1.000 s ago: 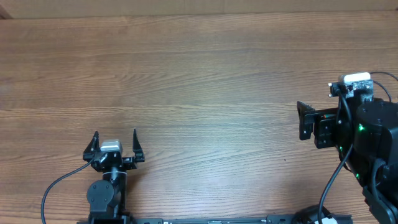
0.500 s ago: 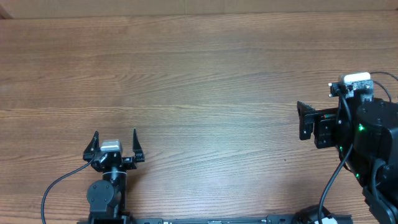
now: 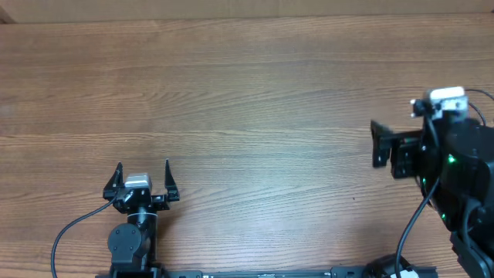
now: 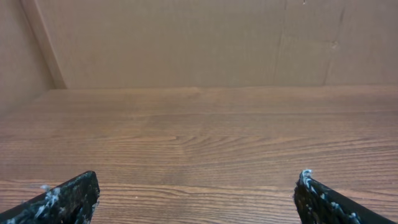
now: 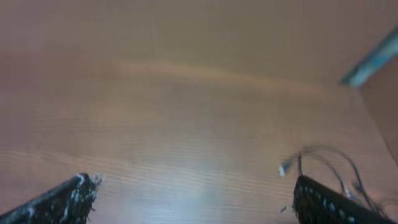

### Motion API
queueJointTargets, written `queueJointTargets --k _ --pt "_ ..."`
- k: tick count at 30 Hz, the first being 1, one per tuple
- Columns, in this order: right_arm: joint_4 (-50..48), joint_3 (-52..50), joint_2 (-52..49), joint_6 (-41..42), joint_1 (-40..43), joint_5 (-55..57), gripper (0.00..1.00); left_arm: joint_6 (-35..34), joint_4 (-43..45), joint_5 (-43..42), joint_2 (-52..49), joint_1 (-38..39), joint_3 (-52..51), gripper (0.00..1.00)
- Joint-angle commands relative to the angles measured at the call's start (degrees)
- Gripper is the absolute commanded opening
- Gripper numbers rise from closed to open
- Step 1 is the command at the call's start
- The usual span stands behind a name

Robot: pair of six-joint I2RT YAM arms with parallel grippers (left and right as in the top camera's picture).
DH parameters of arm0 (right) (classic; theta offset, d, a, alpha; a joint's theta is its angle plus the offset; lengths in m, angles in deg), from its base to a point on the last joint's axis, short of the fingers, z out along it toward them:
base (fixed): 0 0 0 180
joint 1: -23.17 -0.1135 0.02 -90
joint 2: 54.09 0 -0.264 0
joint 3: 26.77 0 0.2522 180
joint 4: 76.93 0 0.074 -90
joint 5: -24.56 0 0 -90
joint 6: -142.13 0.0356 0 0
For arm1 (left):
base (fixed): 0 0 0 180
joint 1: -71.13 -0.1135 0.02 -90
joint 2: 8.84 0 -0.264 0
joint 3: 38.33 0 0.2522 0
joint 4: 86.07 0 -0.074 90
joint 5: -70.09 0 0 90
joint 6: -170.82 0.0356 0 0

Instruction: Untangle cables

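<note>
The cables (image 5: pixel 336 167) show most clearly in the blurred right wrist view. They are thin dark cords in loose loops at the lower right, with one silvery tip (image 5: pixel 285 168) pointing left. They lie just beyond my right gripper's (image 5: pixel 193 190) right finger. That gripper is open with bare wood between its fingers. In the overhead view parts of the cables are visible at the right edge, and the right gripper (image 3: pixel 377 144) hangs at the right side of the table, facing left. My left gripper (image 3: pixel 143 165) rests near the front left, open and empty, and its wrist view (image 4: pixel 196 186) shows wood grain and a cardboard wall.
A brown cardboard wall (image 4: pixel 186 43) stands behind the wooden table's far edge (image 4: pixel 199 88). The left arm's thick black wire (image 3: pixel 73 230) curves off the front left. A blurred pale strip (image 5: pixel 372 57) crosses the upper right of the right wrist view.
The right arm has shifted slightly toward the far side of the table, and its wrist view is blurred by motion. The left arm has not moved.
</note>
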Motion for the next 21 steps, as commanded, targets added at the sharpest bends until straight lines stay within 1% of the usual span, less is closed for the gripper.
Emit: queueJointTargets --k 1,5,10,13,15,17,21 --pt "-8.3 -4.4 3.3 -0.2 0.9 -0.7 1.0 1.1 0.0 0.1 0.6 -0.3 -0.2 1.0" --pt "-23.7 -16.2 8.9 -0.2 3.7 -6.6 1.0 1.1 0.0 0.1 0.6 -0.3 -0.2 1.0" --pt "-43.5 -35.8 18.3 -0.2 7.0 -11.8 1.0 1.1 0.0 0.1 0.6 -0.3 -0.2 1.0" --pt "-53.0 -46.0 23.7 0.3 9.3 -14.7 1.0 1.1 0.0 0.1 0.6 -0.3 -0.2 1.0" --pt "-58.0 -52.0 27.4 0.3 10.6 -16.4 1.0 1.1 0.0 0.1 0.6 -0.3 -0.2 1.0" --pt "-60.8 -56.6 30.5 0.3 11.5 -17.5 1.0 1.1 0.0 0.1 0.6 -0.3 -0.2 1.0" --pt "-62.8 -63.2 36.2 0.3 12.7 -17.6 1.0 1.1 0.0 0.1 0.6 -0.3 -0.2 1.0"
